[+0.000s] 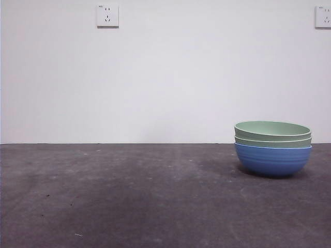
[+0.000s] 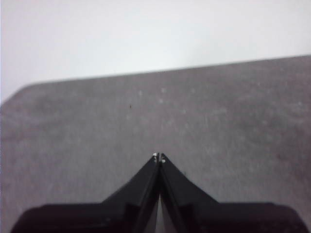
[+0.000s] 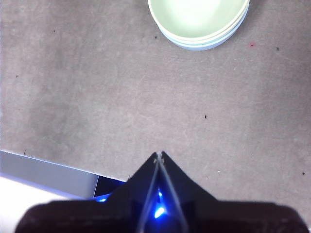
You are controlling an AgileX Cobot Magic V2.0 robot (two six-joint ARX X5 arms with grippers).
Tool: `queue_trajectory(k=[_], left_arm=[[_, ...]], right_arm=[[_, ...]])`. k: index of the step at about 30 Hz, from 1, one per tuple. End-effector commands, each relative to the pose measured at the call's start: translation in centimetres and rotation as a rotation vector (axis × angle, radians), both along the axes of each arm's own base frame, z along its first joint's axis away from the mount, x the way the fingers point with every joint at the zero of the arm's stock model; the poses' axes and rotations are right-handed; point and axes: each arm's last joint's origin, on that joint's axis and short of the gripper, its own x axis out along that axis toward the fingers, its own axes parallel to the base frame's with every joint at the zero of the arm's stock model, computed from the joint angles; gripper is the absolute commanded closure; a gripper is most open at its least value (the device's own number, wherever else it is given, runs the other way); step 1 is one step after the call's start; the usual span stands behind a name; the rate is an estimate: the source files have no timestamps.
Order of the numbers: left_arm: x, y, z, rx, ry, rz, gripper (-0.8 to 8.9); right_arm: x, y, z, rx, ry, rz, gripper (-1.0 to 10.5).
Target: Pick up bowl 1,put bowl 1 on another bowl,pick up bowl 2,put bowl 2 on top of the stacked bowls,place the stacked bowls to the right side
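Hanging empty (jaws together): right hand (image 3: pixel 159 154), clear of stacked bowls (image 1: pixel 273 149).

Two pale green bowls (image 1: pixel 272 129) nest in a faintly ridged blue bowl (image 1: pixel 272 160) on a mottled dark grey tabletop (image 1: pixel 129 196).

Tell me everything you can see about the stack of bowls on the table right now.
The stacked bowls are three round bowls nested upright: a blue one with faint horizontal ridges at the bottom and two pale green ones inside it, only their rims showing above it. They look like matte plastic. The stack rests on the dark grey table at its right side in the front view, near the white wall. Nothing else touches it; the top bowl looks empty in the right wrist view.
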Motion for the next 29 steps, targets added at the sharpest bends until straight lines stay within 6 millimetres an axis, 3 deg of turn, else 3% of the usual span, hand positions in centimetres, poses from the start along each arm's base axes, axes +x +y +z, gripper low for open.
queue_trajectory(k=[1,24,29], left_arm=[[-0.03,0.03,-1.01,-0.037,0.072,0.009,8.17],[-0.02,0.04,-0.95,-0.056,0.068,0.013,8.17],[-0.02,0.04,-0.95,-0.057,0.068,0.013,8.17]], right_arm=[[0.06,0.01,-0.25,0.000,0.007,-0.005,9.5],[0.06,0.01,-0.25,-0.004,0.004,0.001,9.5],[-0.06,-0.24,0.13,-0.044,-0.071,0.024,9.5]])
